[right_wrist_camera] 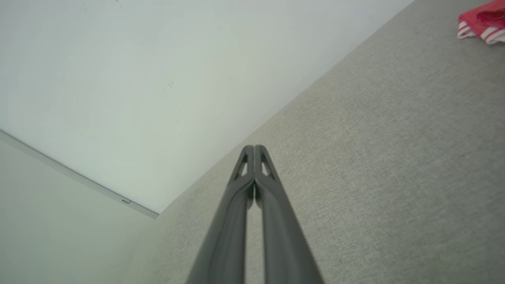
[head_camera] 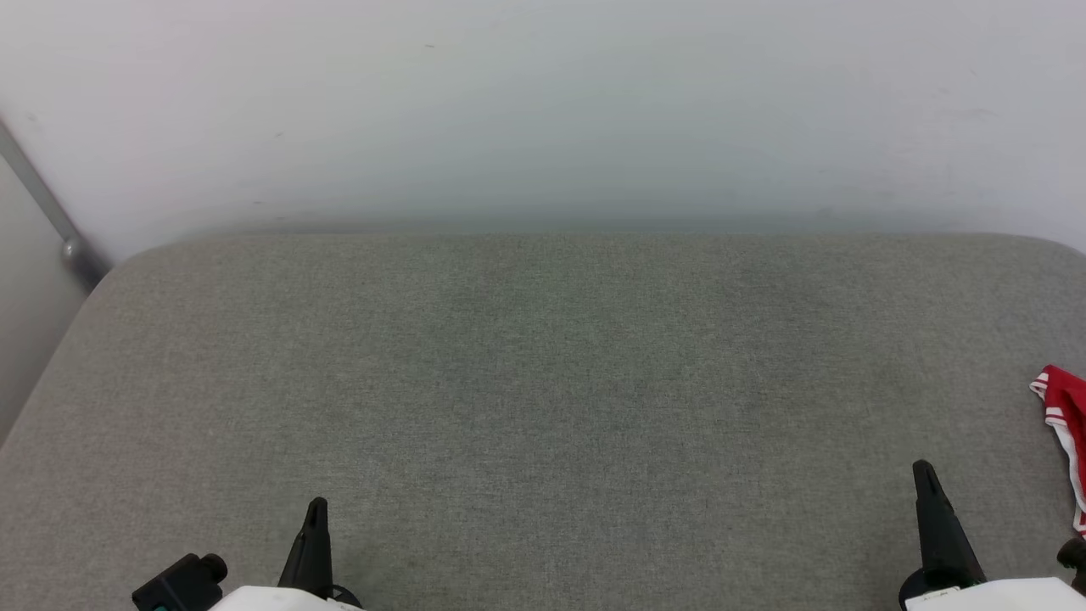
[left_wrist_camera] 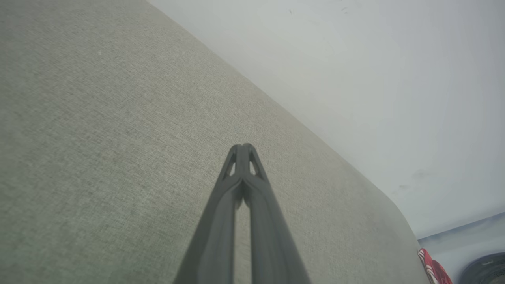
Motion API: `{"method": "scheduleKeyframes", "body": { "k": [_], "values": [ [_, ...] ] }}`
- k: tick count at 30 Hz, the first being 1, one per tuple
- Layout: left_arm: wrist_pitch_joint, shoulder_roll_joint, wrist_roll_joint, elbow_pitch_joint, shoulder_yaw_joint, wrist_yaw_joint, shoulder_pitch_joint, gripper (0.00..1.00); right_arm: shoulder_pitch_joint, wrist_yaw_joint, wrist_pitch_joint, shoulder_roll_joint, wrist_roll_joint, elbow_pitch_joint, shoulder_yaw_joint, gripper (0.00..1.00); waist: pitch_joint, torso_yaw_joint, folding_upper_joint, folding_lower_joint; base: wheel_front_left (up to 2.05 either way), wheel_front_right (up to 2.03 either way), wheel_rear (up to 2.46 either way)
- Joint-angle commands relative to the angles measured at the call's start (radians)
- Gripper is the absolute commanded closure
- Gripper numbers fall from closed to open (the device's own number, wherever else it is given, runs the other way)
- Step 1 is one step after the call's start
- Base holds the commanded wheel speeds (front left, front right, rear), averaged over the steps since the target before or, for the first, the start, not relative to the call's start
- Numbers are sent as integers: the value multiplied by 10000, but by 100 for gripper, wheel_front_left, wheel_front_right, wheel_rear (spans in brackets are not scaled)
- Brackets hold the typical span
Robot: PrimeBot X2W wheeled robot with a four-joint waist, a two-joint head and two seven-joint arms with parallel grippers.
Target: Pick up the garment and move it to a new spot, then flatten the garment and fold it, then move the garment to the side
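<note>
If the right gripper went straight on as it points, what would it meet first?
Probably the white wall beyond the grey surface, depth unclear; the garment lies off to one side.

Place: a plain indoor room, closer to a lab or test space than a home.
Counter: a broad counter (head_camera: 543,382) with rounded corners, covered in grey woven cloth, standing right against the wall.
Wall: plain white wall (head_camera: 543,102), faintly scuffed.
Fitting: a grey metal strip (head_camera: 38,195) slanting down the left corner.
</note>
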Motion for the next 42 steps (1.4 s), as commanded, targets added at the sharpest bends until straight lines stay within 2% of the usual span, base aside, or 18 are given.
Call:
{"method": "scheduleKeyframes", "body": {
  "k": [1, 22, 42],
  "values": [
    [76, 59, -386, -65, 71, -72, -332, 100, -317, -1, 68, -110, 381, -36, -4, 100, 9, -5, 0, 0, 0, 0, 0],
    [708, 78, -3087, 160, 395, -434, -885, 100, -955, -2, 694, -134, 2852, 400, -58, 100, 122, -67, 0, 0, 0, 0, 0],
    [1212, 67, -5073, 339, 682, -700, -1310, 100, -1452, -3, 1199, -122, 4678, 740, -133, 100, 224, -123, 0, 0, 0, 0, 0]
  ]
}}
